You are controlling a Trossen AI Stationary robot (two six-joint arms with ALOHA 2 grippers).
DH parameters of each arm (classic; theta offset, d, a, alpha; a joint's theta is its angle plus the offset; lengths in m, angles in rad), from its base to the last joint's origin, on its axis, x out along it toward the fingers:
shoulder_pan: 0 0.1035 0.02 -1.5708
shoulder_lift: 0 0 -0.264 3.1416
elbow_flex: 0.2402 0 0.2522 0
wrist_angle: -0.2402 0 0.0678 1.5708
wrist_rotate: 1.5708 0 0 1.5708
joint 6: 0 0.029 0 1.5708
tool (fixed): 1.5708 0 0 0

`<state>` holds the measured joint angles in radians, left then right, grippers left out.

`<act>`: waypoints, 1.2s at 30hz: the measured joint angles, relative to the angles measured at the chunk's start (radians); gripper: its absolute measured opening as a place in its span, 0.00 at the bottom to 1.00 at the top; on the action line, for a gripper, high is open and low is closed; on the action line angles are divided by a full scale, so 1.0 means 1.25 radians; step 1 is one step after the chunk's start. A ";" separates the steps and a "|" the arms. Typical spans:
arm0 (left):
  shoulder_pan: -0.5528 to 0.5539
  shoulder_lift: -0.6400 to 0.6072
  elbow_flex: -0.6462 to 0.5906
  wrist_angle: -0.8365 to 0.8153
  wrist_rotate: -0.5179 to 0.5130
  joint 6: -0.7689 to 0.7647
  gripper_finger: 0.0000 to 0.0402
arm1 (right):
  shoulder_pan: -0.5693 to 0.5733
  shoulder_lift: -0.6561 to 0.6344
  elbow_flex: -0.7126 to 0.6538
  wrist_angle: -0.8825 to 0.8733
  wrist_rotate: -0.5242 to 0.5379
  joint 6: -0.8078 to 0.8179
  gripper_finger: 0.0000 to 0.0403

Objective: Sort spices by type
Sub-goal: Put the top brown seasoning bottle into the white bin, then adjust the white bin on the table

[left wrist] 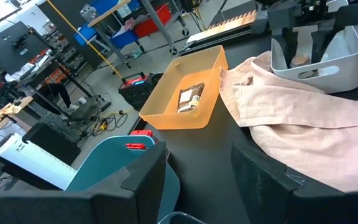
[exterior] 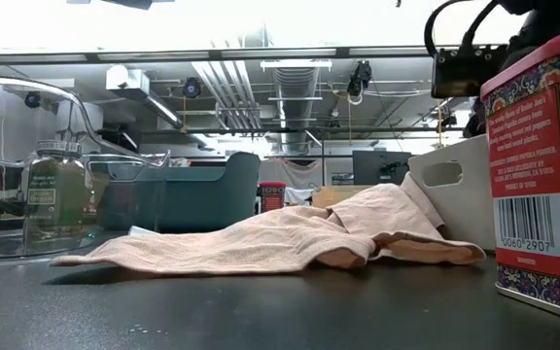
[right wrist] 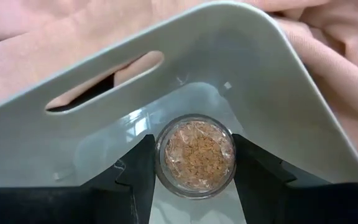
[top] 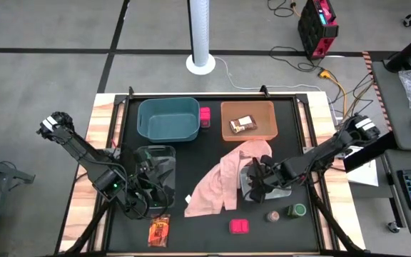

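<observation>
Right gripper is clamping a brownish jar between its two dark fingers, holding it down inside the grey bin, which is sitting right of centre in the high view with the pink cloth lying against its left side. Just below that bin, toward the lower right of the overhead frame, another brownish jar with a pinkish top and a dark jar with a green lid are standing side by side. A bright pink box is lying at lower centre, and an orange-red packet at lower left. Left gripper is hanging over the clear bin at left centre, its fingers spread apart. At upper centre, a brown packet is resting in the orange bin, beside the teal bin and a second pink box.
</observation>
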<state>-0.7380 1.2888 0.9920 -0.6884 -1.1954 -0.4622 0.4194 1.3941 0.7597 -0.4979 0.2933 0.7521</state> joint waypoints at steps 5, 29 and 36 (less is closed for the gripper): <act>0.000 0.000 0.000 0.000 0.000 0.000 0.41 | 0.000 -0.005 -0.002 0.006 -0.007 0.008 0.57; 0.000 0.000 0.000 0.000 0.000 0.000 0.41 | -0.001 -0.099 0.050 -0.058 0.037 -0.014 0.43; 0.002 0.000 0.000 0.000 0.000 0.000 0.41 | -0.009 -0.095 0.053 -0.023 0.060 -0.081 0.14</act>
<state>-0.7361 1.2888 0.9920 -0.6888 -1.1950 -0.4622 0.4082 1.2758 0.8256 -0.5262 0.3683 0.6511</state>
